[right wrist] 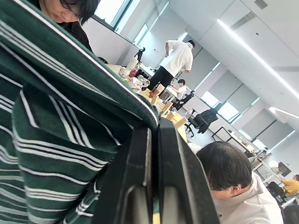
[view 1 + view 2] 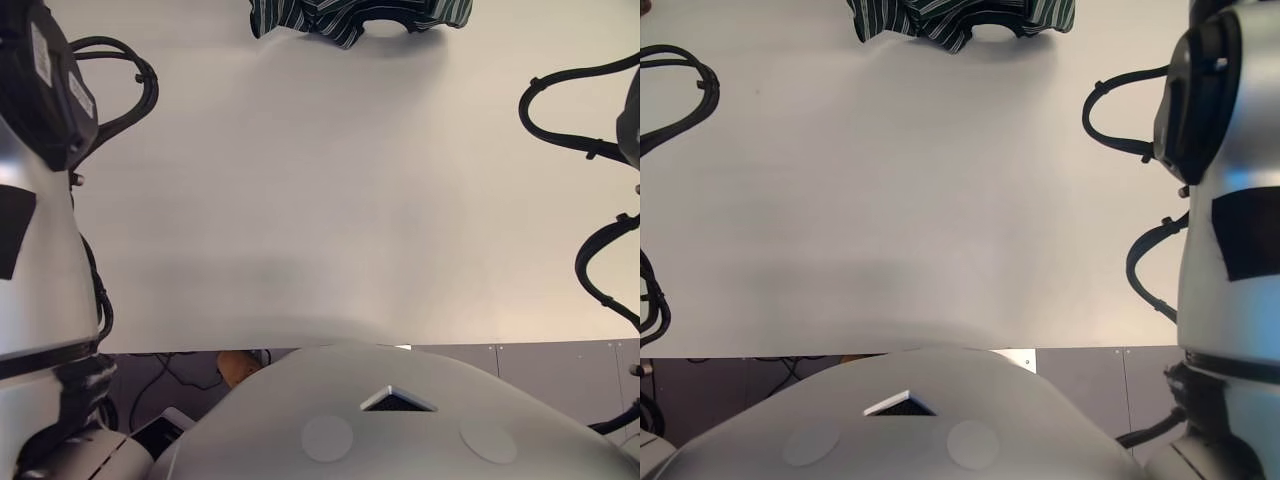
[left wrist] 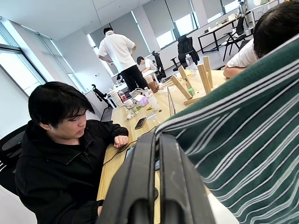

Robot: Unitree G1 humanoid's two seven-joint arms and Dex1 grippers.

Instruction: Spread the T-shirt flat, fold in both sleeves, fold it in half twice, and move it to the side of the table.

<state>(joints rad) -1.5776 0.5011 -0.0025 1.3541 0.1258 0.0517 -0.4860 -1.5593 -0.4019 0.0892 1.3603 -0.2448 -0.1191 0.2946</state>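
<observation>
T-shirt, green with white stripes, is at the far side of the counter, well away from the robot, and its lower folds are bunched rather than flat. Cannot tell whether those folds rest on the surface or hang just above it. The left jaws are pressed together with striped cloth at their tips, apparently pinching an edge. The right jaws are likewise closed, with cloth pinched at their tips and hanging to the left. Judgement: the spreading step is not finished, and no sleeve is folded yet. Risks from here: both holds look like thin bites near a hem, so a sharp pull toward the robot could strip the cloth out of one side and leave the shirt dangling from a single corner. If the two arms come down unevenly or too close together, the slack in the middle lands as a ridge and every later fold inherits it. Setting down this far out also risks cloth sliding off the far edge. Extra layers caught in the right jaws would drag on release.
</observation>
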